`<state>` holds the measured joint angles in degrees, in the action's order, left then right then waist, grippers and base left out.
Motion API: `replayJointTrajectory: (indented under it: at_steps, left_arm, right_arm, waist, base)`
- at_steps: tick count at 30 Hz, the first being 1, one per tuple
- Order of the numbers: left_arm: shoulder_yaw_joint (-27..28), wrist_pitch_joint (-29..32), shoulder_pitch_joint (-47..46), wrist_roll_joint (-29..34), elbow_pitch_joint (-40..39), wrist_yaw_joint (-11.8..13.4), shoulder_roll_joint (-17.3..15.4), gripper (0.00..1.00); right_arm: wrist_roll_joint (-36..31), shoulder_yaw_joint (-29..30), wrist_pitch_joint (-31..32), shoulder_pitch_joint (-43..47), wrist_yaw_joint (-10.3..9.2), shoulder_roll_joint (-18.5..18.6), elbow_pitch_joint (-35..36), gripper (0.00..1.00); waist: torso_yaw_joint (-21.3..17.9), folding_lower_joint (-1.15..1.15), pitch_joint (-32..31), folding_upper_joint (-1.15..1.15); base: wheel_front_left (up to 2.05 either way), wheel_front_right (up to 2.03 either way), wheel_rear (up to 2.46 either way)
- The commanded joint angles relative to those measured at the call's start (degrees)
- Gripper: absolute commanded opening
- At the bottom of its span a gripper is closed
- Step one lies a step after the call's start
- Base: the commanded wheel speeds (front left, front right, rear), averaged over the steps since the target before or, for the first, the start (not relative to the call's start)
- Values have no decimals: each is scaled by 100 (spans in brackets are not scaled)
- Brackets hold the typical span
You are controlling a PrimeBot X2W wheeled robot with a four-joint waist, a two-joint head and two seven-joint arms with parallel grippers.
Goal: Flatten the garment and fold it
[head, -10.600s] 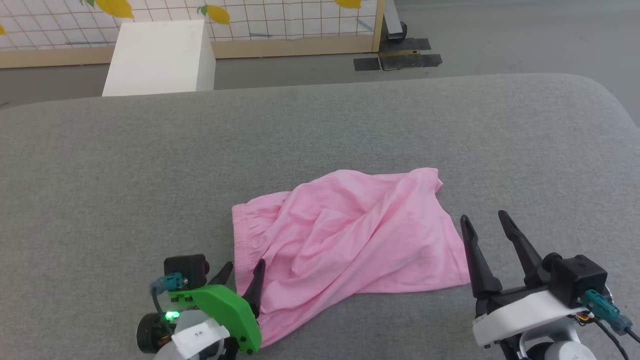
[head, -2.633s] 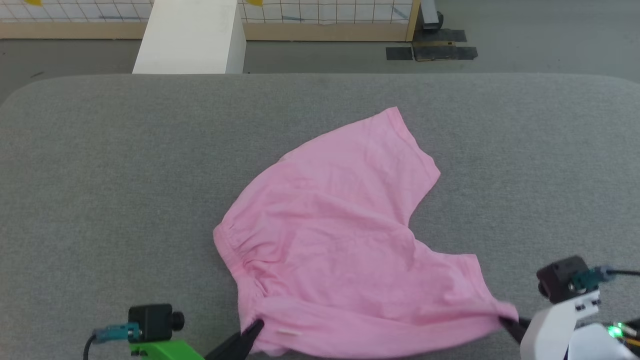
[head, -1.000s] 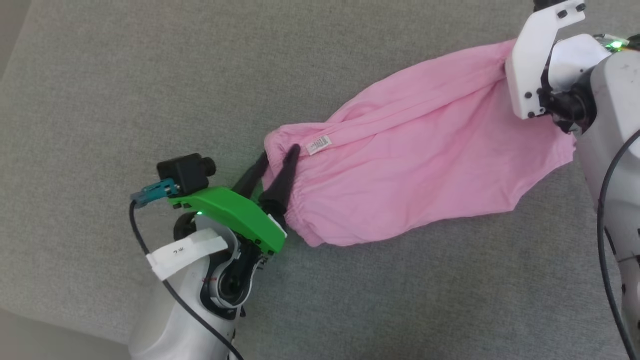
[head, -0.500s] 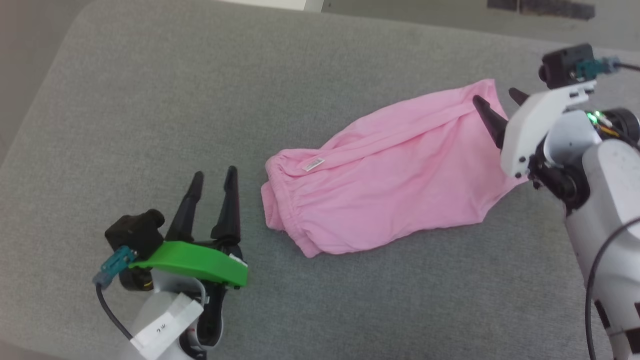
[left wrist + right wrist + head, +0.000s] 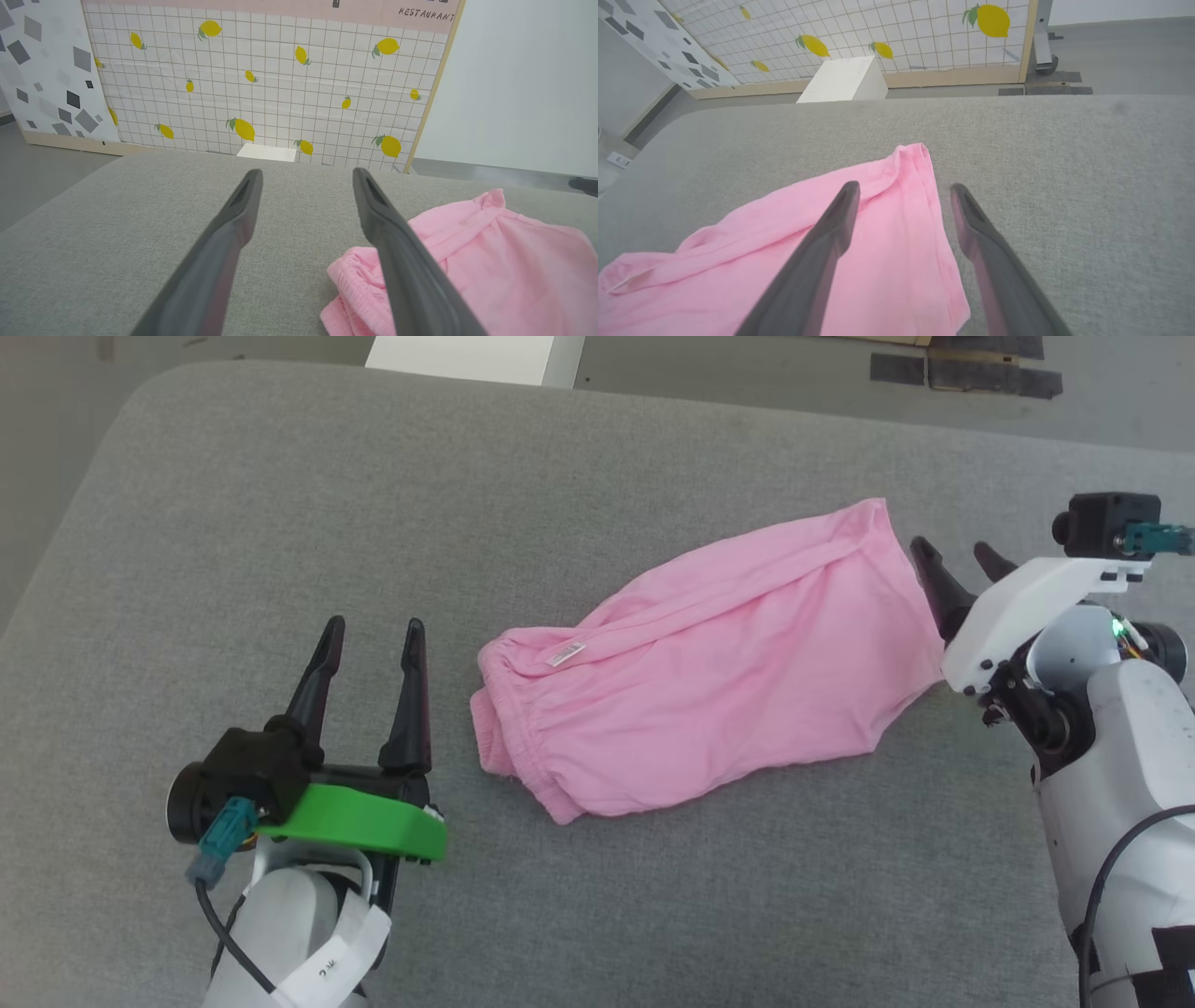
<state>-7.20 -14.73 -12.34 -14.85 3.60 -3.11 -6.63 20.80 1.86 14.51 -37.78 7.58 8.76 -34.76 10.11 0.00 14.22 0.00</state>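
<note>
— Tools first: our left tool (image 5: 373, 623) stands with jaws spread and nothing between them, just beside the gathered waistband (image 5: 509, 737) but apart from it. Our right tool (image 5: 950, 545) is likewise spread and empty at the hem end. In the right wrist view one finger sits over pink cloth, the other over bare surface (image 5: 280, 504). We cannot tell whether it touches.

— Noted. Where do we log the garment (image 5: 709, 681)?

— Lying on the surface between the two tools, waistband toward our left, hems toward our right, white label (image 5: 566, 654) facing up.

— Progress?

— We judge it doubled over once, one leg on the other. It is not flat: a raised ridge runs along the far edge and creases cross the body. Smoothing and at least one further fold look left to do.

— Obstructions?

— Nothing stands between either tool and the cloth. Beyond the far edge a white box (image 5: 476, 350) and dark tape patches (image 5: 962, 373) sit on the floor, with a lemon-print panel (image 5: 280, 84) behind, all well apart.
</note>
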Motion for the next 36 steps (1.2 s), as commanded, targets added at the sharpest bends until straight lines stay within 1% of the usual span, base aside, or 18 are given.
replayJointTrajectory:
  at_steps: [1,4,10,13,17,21,22,23,24,26,31,36]
  left_arm:
    - [78,-26,58,115,-28,-72,66,100]
    - [203,-26,89,232,-58,-156,167,100]
    - [375,-26,70,343,-43,-265,299,100]
    - [428,-27,65,355,-22,-297,336,100]
    - [463,-27,71,365,-3,-327,360,100]
    - [487,-27,90,361,8,-344,370,100]
    - [492,-27,95,361,14,-348,371,100]
    - [496,-27,100,354,15,-351,372,100]
    - [494,-27,105,333,14,-353,372,100]
    - [489,-27,110,306,12,-348,373,100]
    - [479,-27,135,284,23,-313,374,100]
    - [535,-27,242,279,41,-276,374,100]
  right_arm:
    - [-88,148,-27,-120,-9,-60,-150,100]
    - [-314,425,40,-311,-9,-152,-507,100]
    - [-971,930,443,-774,-9,-249,-1272,100]
    - [-1416,1176,846,-994,-9,-283,-1657,100]
    - [-1930,1261,1491,-1205,-9,-352,-2013,100]
    - [-2129,1218,2025,-1334,-9,-425,-2200,100]
    - [-2128,1203,2153,-1356,-9,-446,-2236,82]
    - [-2117,1189,2226,-1371,-9,-461,-2251,46]
    - [-2099,1173,2270,-1385,-9,-476,-2247,33]
    - [-2064,1102,2285,-1390,-9,-495,-2213,0]
    - [-1919,1059,2082,-1293,-9,-511,-2065,0]
    - [-1720,1017,1817,-1092,-9,-448,-1918,0]
  waist:
    - [27,0,78,0]
    - [66,0,176,0]
    - [162,0,322,0]
    - [206,0,357,0]
    - [249,0,384,0]
    - [278,0,389,0]
    - [282,0,386,0]
    - [283,0,382,0]
    - [284,0,380,0]
    - [284,0,381,0]
    - [242,0,317,0]
    - [100,0,100,0]
  base:
    - [0,0,0]
    - [0,0,0]
    - [0,0,0]
    - [0,0,0]
    - [0,0,0]
    - [0,0,0]
    - [0,0,0]
    - [0,0,0]
    - [0,0,0]
    - [0,0,0]
    - [0,0,0]
    - [0,0,0]
